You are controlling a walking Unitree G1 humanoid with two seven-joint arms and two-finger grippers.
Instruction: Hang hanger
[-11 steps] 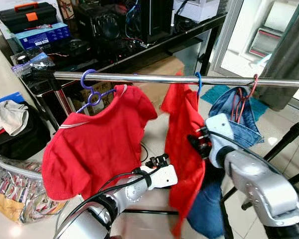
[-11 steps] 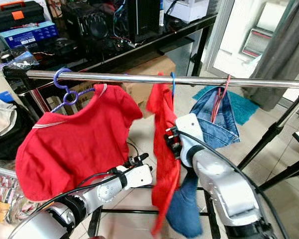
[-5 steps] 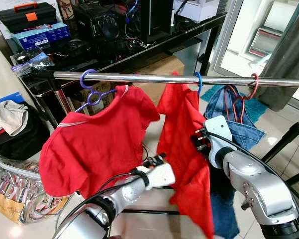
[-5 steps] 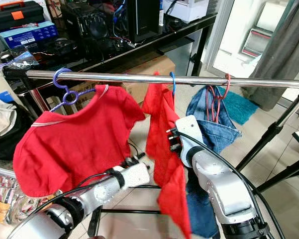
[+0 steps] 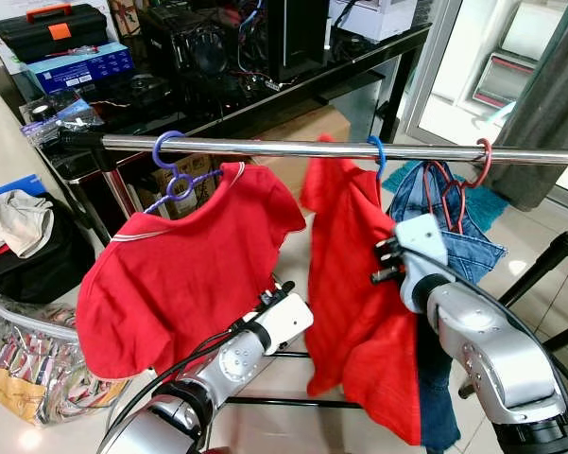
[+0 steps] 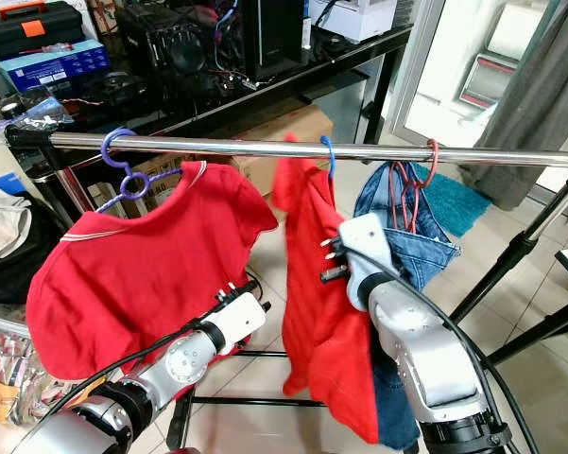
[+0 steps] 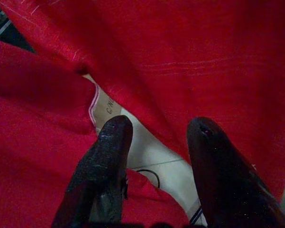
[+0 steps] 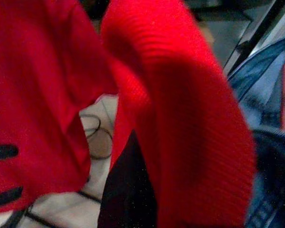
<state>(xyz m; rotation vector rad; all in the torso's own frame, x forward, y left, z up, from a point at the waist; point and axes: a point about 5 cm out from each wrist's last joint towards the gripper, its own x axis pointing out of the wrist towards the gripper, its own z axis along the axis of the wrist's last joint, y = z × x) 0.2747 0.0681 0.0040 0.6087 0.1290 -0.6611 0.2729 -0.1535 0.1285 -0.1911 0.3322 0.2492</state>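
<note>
1. Chrome rail [image 5: 293,148] runs across the upper half of the frame, with a dark table [image 5: 265,95] of electronics behind it.
2. At the far left of the rail a purple hanger [image 5: 173,170] carries a red T-shirt [image 5: 184,265], which hangs tilted, its low side toward the left edge.
3. Lower centre, the left tool [image 5: 280,289] sits just beside that shirt's lower right edge; in the left wrist view its two black fingers [image 7: 106,161] stand spread apart with nothing between them, red cloth close ahead.
4. Right of centre, the blue hanger [image 5: 376,151] is hooked over the rail, and a second red garment [image 5: 354,284] drapes down from it.
5. The right tool [image 5: 386,263] is up against this garment's right side, below the blue hook; whether it is clenched or released I cannot tell.
6. Upper right, a red hanger [image 5: 465,180] on the rail holds blue jeans [image 5: 463,241], partly behind the right arm.
</note>
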